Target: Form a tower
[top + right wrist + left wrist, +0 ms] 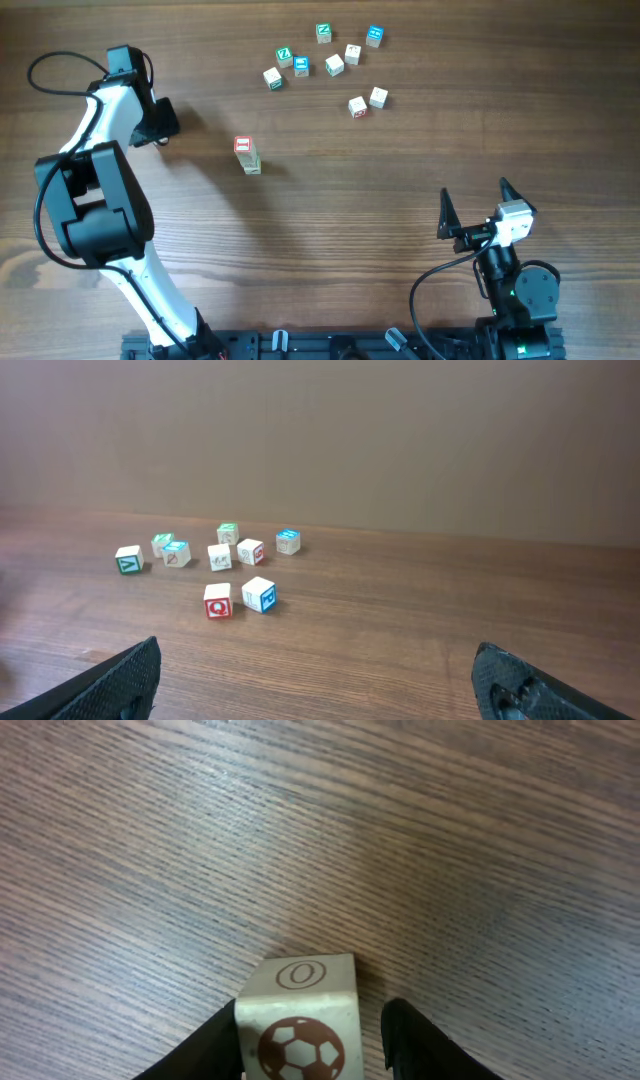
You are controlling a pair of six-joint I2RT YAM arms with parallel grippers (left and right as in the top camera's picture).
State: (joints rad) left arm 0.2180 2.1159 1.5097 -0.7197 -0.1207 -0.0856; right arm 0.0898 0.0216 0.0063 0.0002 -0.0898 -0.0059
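The tower (pixel 246 156) is a short, narrow column of pale cubes left of the table's middle, and its top face has a red print. My left gripper (pixel 163 120) is to the left of the tower, apart from it. In the left wrist view a cream cube (pixel 301 975) with an O on top and a football on its front sits between the left gripper's (pixel 312 1020) fingers. The left finger touches the cube, while a gap separates the right finger from it. My right gripper (pixel 474 192) stands open and empty at the front right.
Several loose cubes (pixel 330 60) with green, blue and red faces lie scattered at the back, around the middle. They also show ahead of the right gripper (pixel 318 660) as a cluster of cubes (pixel 220 555). A black cable loops at the far left.
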